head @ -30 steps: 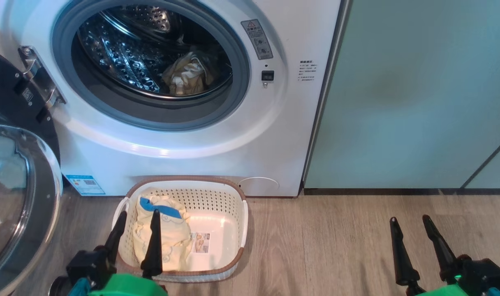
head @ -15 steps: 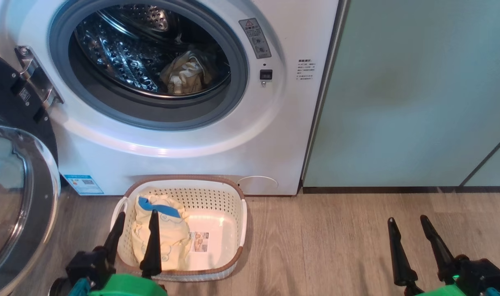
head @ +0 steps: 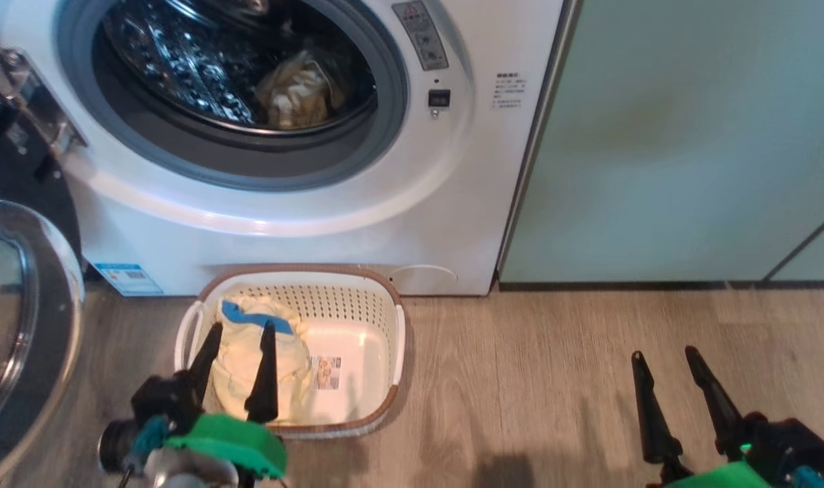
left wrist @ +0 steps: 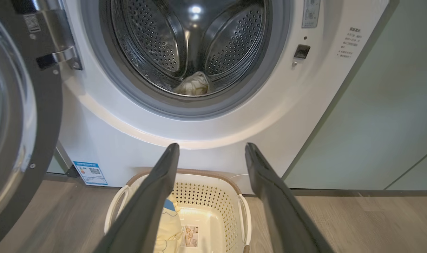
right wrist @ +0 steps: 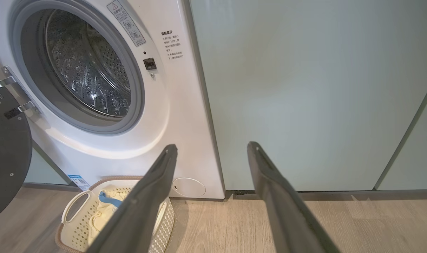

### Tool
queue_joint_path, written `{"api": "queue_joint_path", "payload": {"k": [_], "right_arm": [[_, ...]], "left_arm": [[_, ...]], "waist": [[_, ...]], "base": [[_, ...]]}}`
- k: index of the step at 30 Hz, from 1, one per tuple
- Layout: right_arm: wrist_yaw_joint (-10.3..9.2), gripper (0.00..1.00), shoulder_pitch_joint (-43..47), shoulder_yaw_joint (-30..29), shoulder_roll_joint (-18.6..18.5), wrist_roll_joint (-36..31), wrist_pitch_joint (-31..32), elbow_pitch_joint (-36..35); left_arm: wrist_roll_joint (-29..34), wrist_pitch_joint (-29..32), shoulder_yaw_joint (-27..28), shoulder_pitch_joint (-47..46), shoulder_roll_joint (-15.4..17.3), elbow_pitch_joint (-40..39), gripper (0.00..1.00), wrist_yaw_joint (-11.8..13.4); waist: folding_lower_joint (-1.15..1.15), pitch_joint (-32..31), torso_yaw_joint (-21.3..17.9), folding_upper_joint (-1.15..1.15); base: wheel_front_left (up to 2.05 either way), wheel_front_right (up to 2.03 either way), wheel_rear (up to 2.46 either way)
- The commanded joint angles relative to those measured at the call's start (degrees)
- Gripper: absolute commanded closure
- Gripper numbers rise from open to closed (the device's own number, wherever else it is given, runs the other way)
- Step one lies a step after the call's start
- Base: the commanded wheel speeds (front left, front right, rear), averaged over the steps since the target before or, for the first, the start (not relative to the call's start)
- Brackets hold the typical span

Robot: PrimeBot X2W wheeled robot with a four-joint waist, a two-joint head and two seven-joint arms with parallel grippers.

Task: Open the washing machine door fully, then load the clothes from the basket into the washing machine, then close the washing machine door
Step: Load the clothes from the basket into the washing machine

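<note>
The washing machine [head: 331,224] stands with its drum mouth uncovered, and the washing machine door [head: 26,325] hangs swung open at the left. One pale yellow garment [head: 293,85] lies inside the steel drum. The basket [head: 393,332] sits on the floor in front of the machine. More of the clothes [head: 239,359], pale yellow with a blue patch, fill its left half. My left gripper [head: 242,328] is open above that pile, fingers [left wrist: 153,196] pointing at the machine, nothing between them. My right gripper [head: 663,354] is open over bare floor to the right, facing the cabinet.
Pale green cabinet doors [head: 690,135] stand flush to the right of the machine. Wood-look floor [head: 534,379] stretches right of the basket. The open door's glass bowl [left wrist: 6,116] juts out close on the left of my left arm.
The head camera has tilted, so the whole picture has slid up. My left gripper has come a little further right over the clothes in the basket. Both grippers stay open.
</note>
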Motion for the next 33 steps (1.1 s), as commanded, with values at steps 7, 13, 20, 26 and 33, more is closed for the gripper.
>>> {"api": "queue_joint_path", "payload": {"k": [7, 13, 20, 26, 33], "right_arm": [[0.25, 0.0, -5.63, 1.21, -0.44, 0.55, -0.38, -2.78], [0.25, 0.0, -8.28, 1.38, -0.44, 1.32, -0.38, -3.51], [0.25, 0.0, -11.38, 1.4, -0.44, 2.74, -0.38, -4.67], [0.25, 0.0, -13.74, 0.88, -0.44, 3.51, -0.38, -5.72], [0.25, 0.0, -16.83, 1.44, -0.44, 5.38, -0.38, -6.96]], "left_arm": [[0.92, -0.51, 2.02, -11.19, -0.62, 8.51, 0.0, -3.11], [1.39, -0.51, 2.57, -18.55, -0.91, 18.67, 0.0, -5.82], [1.82, -0.51, 4.35, -26.39, -0.14, 29.79, 0.0, -8.06], [2.28, -0.51, 4.72, -32.74, 0.45, 37.42, 0.0, -9.39], [2.02, -0.51, 6.21, -39.75, 2.35, 46.4, 0.0, -10.33]], "waist": [[0.0, 6.57, -1.67, 0.0], [0.0, 12.57, -3.14, 0.0], [0.0, 20.73, -4.94, 0.0], [0.0, 26.78, -5.41, 0.0], [0.0, 33.99, -7.24, 0.0]], "base": [[0.0, 0.0, 0.0], [0.0, 0.0, 0.0], [0.0, 0.0, 0.0], [0.0, 0.0, 0.0], [0.0, 0.0, 0.0]]}}
